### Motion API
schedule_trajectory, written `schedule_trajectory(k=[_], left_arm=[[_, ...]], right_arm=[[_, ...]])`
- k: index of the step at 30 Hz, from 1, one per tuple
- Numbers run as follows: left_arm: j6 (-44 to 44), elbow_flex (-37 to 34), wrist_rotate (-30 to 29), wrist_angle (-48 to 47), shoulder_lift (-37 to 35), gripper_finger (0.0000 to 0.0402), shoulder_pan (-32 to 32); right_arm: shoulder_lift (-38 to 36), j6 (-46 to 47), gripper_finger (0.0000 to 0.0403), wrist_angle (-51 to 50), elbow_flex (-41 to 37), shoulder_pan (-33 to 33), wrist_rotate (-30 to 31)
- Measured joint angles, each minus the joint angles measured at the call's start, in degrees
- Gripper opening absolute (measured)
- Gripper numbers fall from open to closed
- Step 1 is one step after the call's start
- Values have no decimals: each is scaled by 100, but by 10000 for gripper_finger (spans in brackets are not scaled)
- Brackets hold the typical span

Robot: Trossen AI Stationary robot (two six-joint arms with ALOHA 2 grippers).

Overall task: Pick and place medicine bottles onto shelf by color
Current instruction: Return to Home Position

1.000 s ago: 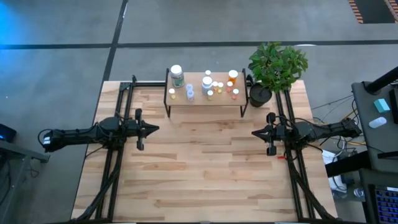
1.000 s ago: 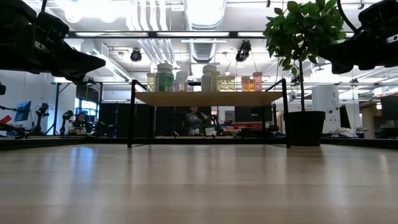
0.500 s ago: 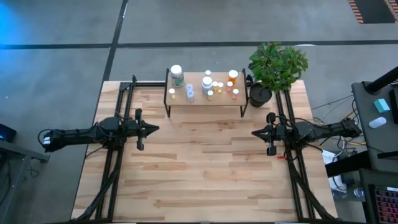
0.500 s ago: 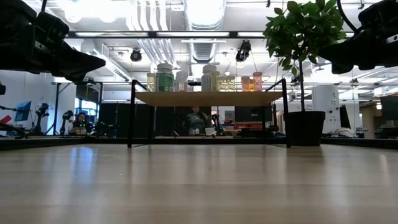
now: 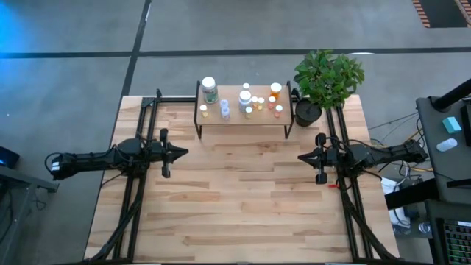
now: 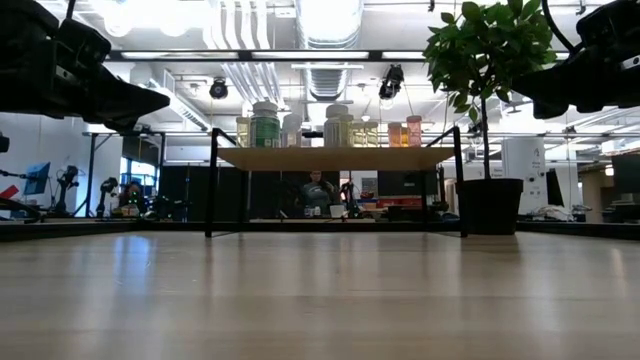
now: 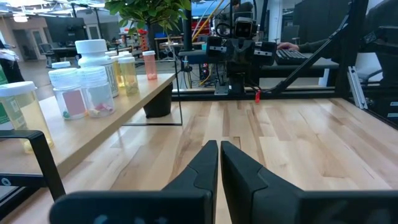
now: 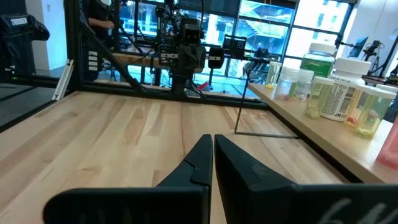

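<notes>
Wooden shelf (image 5: 243, 118), L claw (image 5: 184, 152), R claw (image 5: 300, 157) (closed)

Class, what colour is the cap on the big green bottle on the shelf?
White; the cap shows best in the high view.

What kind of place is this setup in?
Probably a robotics lab or workshop: bare ceiling ducts overhead, a concrete floor around the table, and a person working beyond the shelf.
</notes>
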Motion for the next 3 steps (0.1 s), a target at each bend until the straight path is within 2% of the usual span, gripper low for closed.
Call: schedule_trajectory(k=[3], left_arm=[[0,0,0,0,0,2,-1]], right_arm=[[0,0,9,0,0,-2,-2]])
